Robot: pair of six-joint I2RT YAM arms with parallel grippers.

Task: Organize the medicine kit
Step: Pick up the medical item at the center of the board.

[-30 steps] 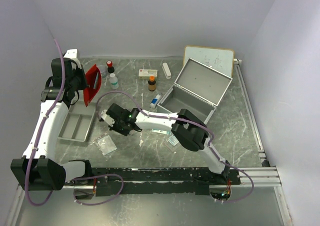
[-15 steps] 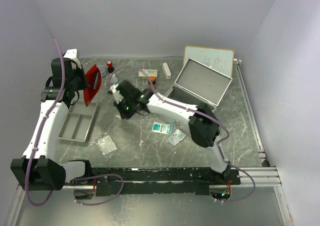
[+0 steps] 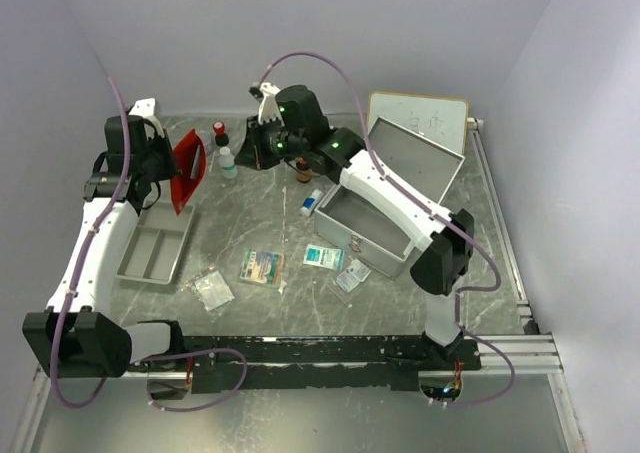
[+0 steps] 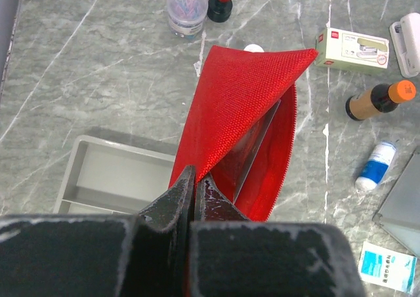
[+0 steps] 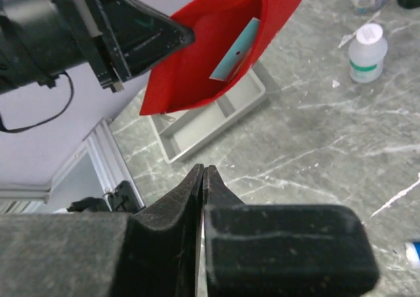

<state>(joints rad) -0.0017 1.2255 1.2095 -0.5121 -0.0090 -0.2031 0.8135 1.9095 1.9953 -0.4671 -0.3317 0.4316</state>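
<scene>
Pinching the rim of the pouch (image 4: 243, 107), the left gripper (image 4: 195, 191) holds it up off the table (image 3: 250, 218), its fingers clamped tight on the red fabric. The pouch hangs open with its mouth turned toward the right arm, and a pale card (image 5: 235, 50) stands slanted inside it. Just below sits the grey tray (image 3: 152, 251), near the table's left edge.

The right gripper (image 5: 202, 174) hovers in the air facing the pouch, well apart from it. Its fingers are pressed together with nothing between them.

The kit (image 3: 352, 235) rests on the right half of the table, its lid thrown back toward the whiteboard (image 3: 420, 113) leaning at the far wall. The right arm arches over its hinged side.

Loose things lie between pouch and kit: a white bottle (image 3: 228, 161), a brown bottle (image 4: 379, 99) with an orange cap, and a blue and white tube (image 4: 375, 166) on its side just beside the kit's far left corner. Three flat packets (image 3: 262, 266) lie in front of the kit, nearer the arm bases.
</scene>
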